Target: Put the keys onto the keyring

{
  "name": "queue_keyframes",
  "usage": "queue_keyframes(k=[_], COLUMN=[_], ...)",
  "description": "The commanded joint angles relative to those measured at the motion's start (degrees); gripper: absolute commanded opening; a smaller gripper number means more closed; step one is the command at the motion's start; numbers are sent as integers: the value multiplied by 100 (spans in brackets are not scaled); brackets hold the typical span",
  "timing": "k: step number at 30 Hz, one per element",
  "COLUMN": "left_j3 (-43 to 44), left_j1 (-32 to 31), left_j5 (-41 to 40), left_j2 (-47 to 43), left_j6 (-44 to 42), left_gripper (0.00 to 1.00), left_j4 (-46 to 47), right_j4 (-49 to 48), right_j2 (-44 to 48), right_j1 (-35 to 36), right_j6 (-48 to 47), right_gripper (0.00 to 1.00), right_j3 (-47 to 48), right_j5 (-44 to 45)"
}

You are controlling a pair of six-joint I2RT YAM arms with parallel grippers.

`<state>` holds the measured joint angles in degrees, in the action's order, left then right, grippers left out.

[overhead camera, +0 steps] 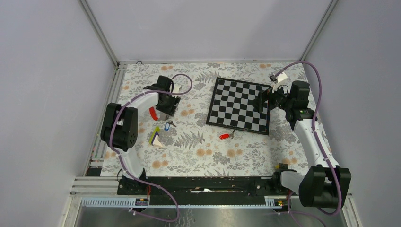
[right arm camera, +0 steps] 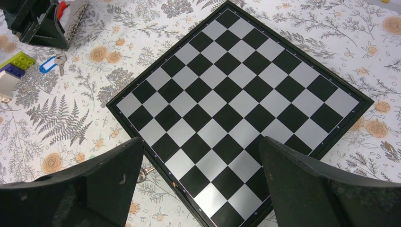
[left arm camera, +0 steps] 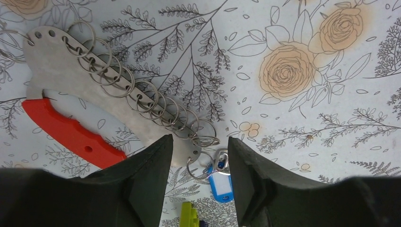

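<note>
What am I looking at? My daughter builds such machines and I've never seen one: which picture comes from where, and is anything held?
Two robot arms are bolted to a table. The wide picture is from a camera above and behind them; the other two are from cameras on each wrist, the dark shapes below being that arm's fingers. On the table lie a chessboard, a keyring (grey plate, red grip, wire rings), a blue-tagged key, a red-tagged key and a yellow-green block. The left gripper hangs open over the keyring's end, the right gripper open over the chessboard. Neither holds anything.
</note>
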<state>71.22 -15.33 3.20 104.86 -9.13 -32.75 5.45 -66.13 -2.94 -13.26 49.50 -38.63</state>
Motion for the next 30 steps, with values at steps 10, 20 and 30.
queue_keyframes(k=[10, 20, 30], left_j3=[-190, -255, -192], left_j1=[-267, -268, -268], left_j5=[-874, -862, -205], left_j2=[173, -103, -427], left_j6=[308, 159, 18], left_gripper=[42, 18, 9], left_j4=[243, 269, 11], right_j4=[-175, -202, -217], right_j2=[194, 195, 214], right_j1=[7, 7, 9], right_j6=[-90, -98, -102], right_gripper=[100, 100, 99], right_j3=[-30, -69, -98], right_j5=[-149, -180, -182])
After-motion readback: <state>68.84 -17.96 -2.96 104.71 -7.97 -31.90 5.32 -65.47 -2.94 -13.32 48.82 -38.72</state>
